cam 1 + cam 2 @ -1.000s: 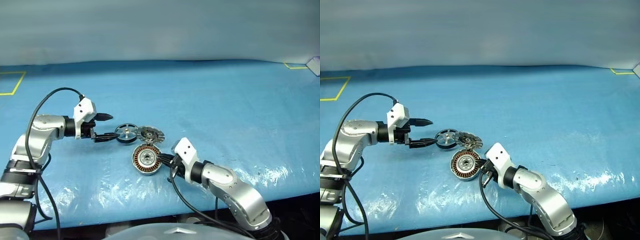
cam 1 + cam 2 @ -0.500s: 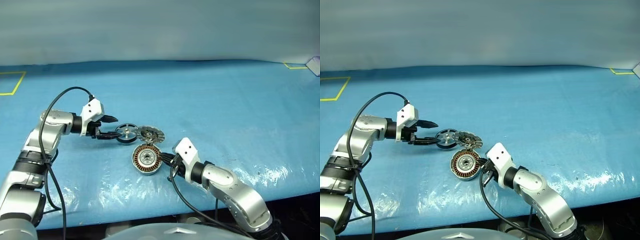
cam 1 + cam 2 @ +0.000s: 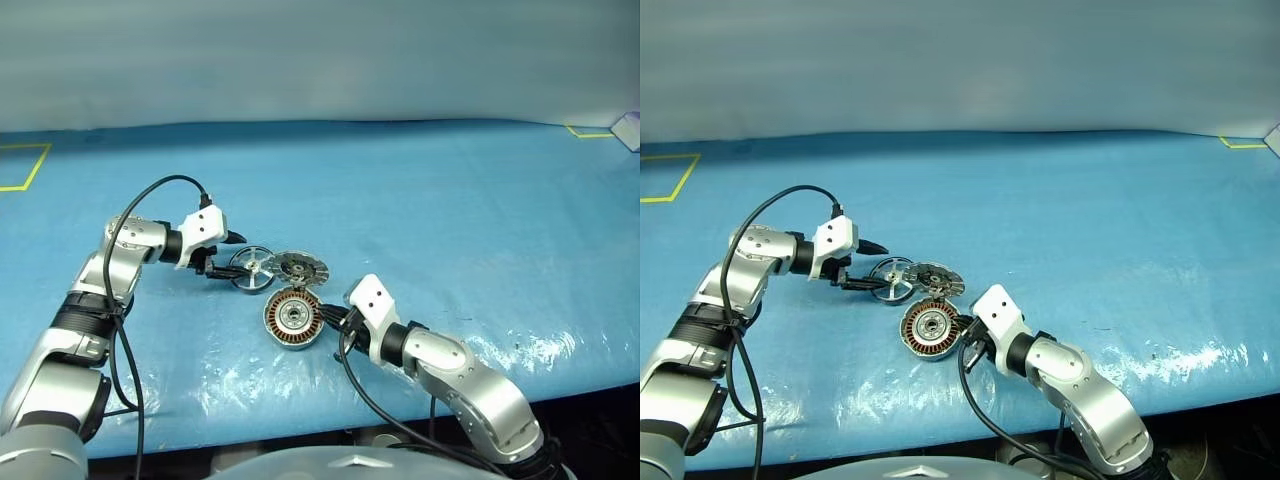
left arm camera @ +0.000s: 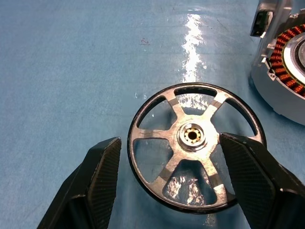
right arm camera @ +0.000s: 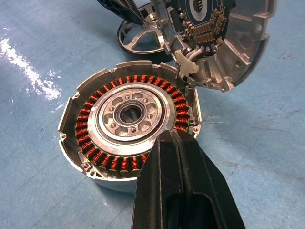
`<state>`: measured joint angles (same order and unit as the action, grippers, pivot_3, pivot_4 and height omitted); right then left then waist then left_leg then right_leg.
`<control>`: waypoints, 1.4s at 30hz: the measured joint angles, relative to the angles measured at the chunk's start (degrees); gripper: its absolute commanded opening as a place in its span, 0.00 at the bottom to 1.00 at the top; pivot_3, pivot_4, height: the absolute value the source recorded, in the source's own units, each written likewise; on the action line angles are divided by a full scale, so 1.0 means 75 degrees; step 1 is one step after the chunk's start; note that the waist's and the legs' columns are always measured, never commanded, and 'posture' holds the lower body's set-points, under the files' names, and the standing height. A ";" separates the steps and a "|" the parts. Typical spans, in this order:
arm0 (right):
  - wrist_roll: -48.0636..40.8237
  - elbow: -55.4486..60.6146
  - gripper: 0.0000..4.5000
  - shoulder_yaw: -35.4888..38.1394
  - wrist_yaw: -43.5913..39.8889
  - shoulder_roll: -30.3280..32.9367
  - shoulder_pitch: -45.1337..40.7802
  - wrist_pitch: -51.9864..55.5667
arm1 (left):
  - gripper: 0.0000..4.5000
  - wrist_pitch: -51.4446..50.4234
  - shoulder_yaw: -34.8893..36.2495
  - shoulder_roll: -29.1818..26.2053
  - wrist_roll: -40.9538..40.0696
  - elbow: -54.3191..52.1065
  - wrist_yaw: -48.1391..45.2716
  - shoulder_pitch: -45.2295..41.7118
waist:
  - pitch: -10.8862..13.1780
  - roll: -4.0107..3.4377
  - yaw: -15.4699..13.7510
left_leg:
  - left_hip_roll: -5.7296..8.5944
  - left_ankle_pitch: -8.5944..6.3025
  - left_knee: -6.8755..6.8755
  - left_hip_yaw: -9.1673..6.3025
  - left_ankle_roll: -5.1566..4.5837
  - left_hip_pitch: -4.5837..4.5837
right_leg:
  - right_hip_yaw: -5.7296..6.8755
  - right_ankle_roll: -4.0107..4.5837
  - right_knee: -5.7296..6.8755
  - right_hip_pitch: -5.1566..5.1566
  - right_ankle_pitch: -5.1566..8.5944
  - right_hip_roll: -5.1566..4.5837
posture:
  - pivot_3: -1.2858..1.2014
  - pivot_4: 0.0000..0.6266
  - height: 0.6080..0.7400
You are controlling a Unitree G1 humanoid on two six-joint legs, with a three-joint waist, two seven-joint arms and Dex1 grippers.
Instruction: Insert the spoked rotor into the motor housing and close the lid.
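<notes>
Two arms bent low over the blue worktop point(image 3: 450, 200)

Left gripper point(image 4: 171, 183) reaches rightward, jaws spread either side of the spoked rotor point(image 4: 193, 145) lying flat; right gripper point(image 5: 178, 157), jaws closed, rests at the rim of the motor housing point(image 5: 128, 124); the lid point(image 5: 224, 43) stands tilted just behind the housing, beside the rotor.

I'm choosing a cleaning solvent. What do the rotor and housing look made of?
The spoked rotor: likely machined aluminium, given its bright brushed spokes and hub; the dark rim's material is unclear. The motor housing: silvery cast-looking metal shell around glossy copper-coloured windings, probably enamelled wire.
</notes>
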<state>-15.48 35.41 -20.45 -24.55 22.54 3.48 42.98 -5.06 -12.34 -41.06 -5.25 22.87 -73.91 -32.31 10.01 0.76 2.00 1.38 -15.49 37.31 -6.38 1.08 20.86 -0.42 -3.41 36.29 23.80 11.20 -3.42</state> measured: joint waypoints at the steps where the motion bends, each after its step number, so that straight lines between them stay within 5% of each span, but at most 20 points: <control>1: 0.0002 0.0001 0.00 0.0000 0.0000 0.0000 0.0000 0.0000 | 0.79 0.0004 0.0000 0.0000 -0.0002 -0.0001 -0.0073 0.0000 | 0.0000 0.0000 0.0000 | 0.0000 0.0000 0.0001 0.0000 0.0000 0.0000 | 0.0000 0.0000 0.0000 0.0000 0.0000 0.0000 | 0.52 0.24 1.00; 42: 0.0146 -0.0038 0.00 -0.0079 -0.0077 -0.0001 -0.0070 -0.0002 | 0.79 -0.0263 0.0010 -0.0621 -0.0118 -0.1752 -0.0800 0.0612 | 0.0000 0.0000 0.0008 | 0.0000 0.0000 0.0030 0.0000 -0.0001 -0.0002 | -0.0002 0.0002 0.0040 0.0000 0.0002 0.0000 | 0.52 0.24 1.00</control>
<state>-14.39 35.12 -21.04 -25.12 22.54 2.96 42.97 -7.03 -12.26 -45.71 -6.13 9.73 -79.91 -27.71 10.01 0.76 2.06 1.38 -15.49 37.53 -6.39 1.08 20.84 -0.43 -3.39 36.60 23.80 11.21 -3.41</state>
